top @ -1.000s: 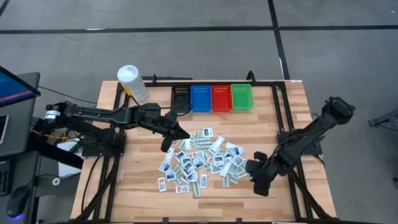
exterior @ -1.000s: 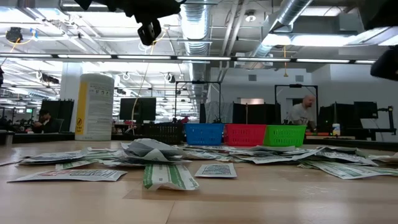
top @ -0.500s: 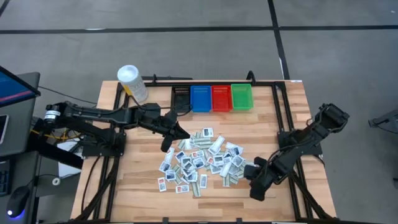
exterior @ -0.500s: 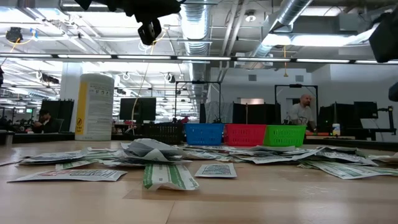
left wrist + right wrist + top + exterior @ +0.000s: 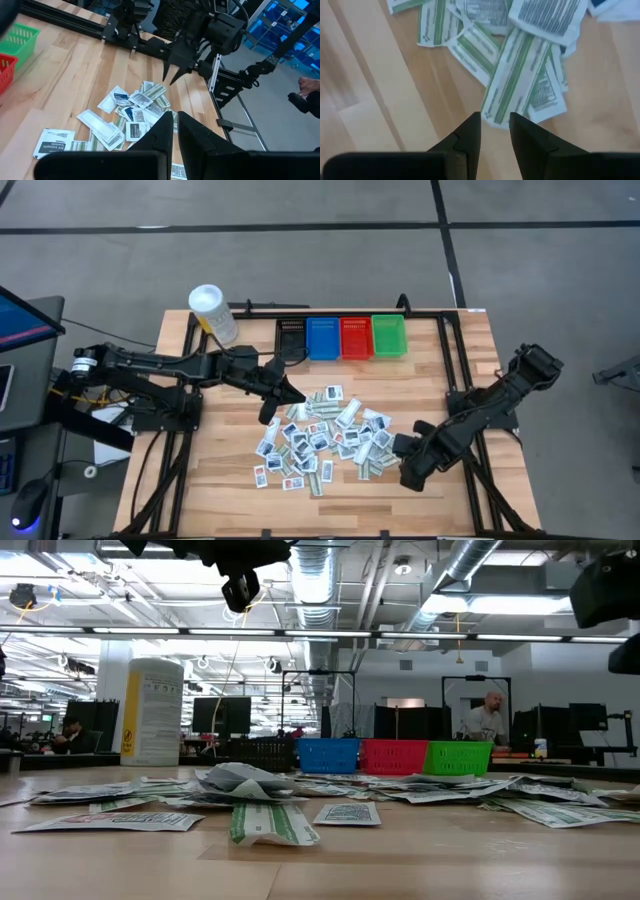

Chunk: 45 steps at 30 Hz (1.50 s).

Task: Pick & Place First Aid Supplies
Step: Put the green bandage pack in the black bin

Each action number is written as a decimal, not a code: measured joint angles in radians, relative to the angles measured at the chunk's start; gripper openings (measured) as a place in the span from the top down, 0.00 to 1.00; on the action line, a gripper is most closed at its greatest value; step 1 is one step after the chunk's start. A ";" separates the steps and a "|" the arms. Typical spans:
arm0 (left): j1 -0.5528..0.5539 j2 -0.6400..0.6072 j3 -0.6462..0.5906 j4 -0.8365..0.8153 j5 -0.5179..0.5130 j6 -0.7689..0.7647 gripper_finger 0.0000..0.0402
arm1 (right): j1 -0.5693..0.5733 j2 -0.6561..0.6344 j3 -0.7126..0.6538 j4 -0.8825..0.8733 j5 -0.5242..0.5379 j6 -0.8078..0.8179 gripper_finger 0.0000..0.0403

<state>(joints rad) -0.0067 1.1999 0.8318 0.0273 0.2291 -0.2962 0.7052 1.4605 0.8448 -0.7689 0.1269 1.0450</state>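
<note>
The first aid packets (image 5: 322, 438) lie heaped mid-bench (image 5: 200, 470), the right hand (image 5: 494, 119) hovering at the heap's right edge with fingers slightly parted over a green-striped packet (image 5: 512, 82), while the left hand (image 5: 174, 119), pressed nearly together and empty, hangs above the heap's far-left corner.

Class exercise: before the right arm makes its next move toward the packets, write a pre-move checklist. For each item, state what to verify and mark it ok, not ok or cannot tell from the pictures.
1. Right gripper empty, fingers slightly apart: ok.
2. Right gripper lined up with a target: ok; it points at the green-striped packet at the near right edge of the packet pile.
3. That packet free to lift alone: not ok; it overlaps neighbouring packets.
4. Left gripper out of the way: ok; it hangs at the pile's far left edge, nearly shut, holding nothing.
5. Bins reachable along the table's far edge: ok.
6. Which bin suits this packet: cannot tell.
</note>
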 joint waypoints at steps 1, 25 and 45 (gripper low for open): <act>0.000 0.000 0.000 0.000 0.000 0.000 0.94 | -0.002 0.000 0.000 0.007 0.009 -0.009 0.76; 0.000 0.000 0.000 0.000 0.000 0.003 0.94 | 0.007 0.171 -0.001 0.154 0.055 -0.052 0.76; 0.000 0.000 0.000 0.000 0.000 0.003 0.94 | 0.008 0.098 0.000 0.047 0.030 -0.031 0.76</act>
<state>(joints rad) -0.0065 1.1995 0.8318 0.0277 0.2295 -0.2934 0.7130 1.5589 0.8444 -0.7216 0.1565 1.0138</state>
